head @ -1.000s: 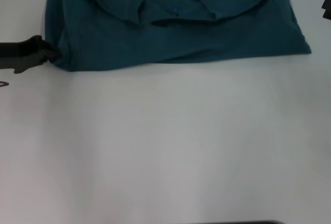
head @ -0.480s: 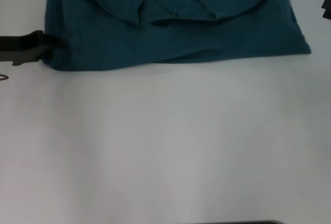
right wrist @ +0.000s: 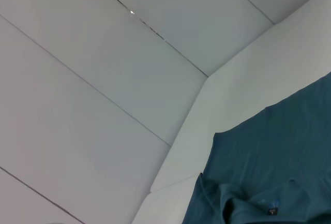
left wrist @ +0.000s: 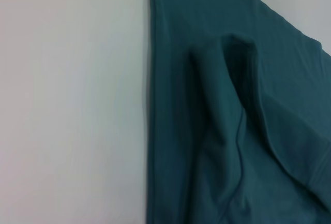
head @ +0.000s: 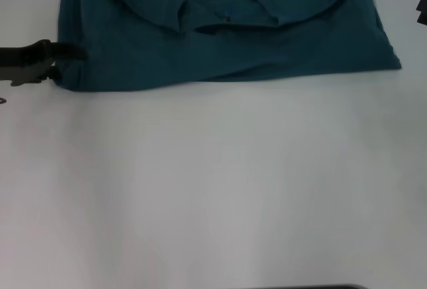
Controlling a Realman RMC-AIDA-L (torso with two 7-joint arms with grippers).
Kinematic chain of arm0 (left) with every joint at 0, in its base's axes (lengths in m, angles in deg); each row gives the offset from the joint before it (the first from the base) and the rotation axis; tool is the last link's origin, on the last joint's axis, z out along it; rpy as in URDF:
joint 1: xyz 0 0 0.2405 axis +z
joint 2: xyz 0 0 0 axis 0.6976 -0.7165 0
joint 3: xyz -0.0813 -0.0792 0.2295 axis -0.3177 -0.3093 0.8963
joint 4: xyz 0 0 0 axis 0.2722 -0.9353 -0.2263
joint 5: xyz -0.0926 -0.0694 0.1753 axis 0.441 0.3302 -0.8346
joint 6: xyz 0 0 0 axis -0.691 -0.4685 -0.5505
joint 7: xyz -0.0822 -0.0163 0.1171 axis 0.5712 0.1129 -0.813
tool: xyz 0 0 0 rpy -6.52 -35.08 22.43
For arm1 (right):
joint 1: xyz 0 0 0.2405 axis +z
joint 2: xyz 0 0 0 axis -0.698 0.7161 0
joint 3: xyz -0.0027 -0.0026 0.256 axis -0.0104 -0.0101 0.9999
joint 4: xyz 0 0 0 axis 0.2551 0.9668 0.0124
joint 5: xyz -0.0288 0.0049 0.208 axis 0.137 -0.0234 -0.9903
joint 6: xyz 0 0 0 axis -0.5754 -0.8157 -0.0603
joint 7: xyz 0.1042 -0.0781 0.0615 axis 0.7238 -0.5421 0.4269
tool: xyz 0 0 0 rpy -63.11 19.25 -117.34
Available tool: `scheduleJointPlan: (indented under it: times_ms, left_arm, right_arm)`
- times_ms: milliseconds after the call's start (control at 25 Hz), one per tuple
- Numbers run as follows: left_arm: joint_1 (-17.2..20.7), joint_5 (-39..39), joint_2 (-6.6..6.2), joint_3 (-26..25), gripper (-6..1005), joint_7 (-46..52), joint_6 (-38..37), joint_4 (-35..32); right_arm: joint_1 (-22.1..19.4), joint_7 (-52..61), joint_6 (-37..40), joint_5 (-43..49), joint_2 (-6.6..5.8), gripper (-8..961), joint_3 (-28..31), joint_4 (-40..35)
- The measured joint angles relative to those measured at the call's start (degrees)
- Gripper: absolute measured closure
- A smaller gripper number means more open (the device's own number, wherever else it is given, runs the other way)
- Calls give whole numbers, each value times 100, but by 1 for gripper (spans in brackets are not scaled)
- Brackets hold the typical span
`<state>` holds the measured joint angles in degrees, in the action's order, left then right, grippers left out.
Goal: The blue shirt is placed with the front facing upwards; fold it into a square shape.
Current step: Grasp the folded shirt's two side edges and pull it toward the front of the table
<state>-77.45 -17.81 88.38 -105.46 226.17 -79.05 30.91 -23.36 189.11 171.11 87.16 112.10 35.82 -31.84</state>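
- Stretching bare across the near half of the head view, the white table [head: 220,189] leaves room for a fold toward the robot
- The blue shirt [head: 220,42] lies flat at the far side, collar facing the near hem
- The left gripper [head: 67,62] sits at the shirt's near left corner, jaws seemingly parted at the cloth, their next move unclear
- The right gripper [head: 421,9] waits at the far right edge; its jaws cannot be judged

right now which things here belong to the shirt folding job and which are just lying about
Part of the job:
- the blue shirt, lying partly folded at the far side of the table
- the left gripper, at the shirt's near left corner

Just there:
- the white table
- the right gripper, barely in view at the right edge, idle
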Motion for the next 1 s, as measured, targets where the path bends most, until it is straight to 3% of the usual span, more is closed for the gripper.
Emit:
scheduleJointPlan:
  times_ms: [1000]
  left_arm:
    - [-50, 0, 64, 96, 218, 18, 28, -128]
  right_arm:
    - [-23, -4, 0, 0, 0, 97, 5, 0]
